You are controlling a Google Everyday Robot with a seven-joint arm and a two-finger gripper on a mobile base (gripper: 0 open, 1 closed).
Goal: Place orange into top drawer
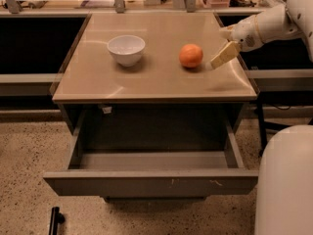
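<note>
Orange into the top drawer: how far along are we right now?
Done: the top drawer is pulled out, open below the cabinet top. In hand: the gripper hangs just right of the orange, near the top's right edge, apart from it. Left: the orange sits on the cabinet top, right of the white bowl, so grasping it, carrying it forward and setting it in the drawer all remain.

The orange (pixel 190 55) had smooth matt skin; the white bowl (pixel 126 49) looked glossy. The cabinet top (pixel 156 84) showed a smooth, faint sheen. The top drawer (pixel 151 182) was matt grey metal, scuffed white. The gripper (pixel 225 56), near the orange's right, appeared tan and matt.
</note>
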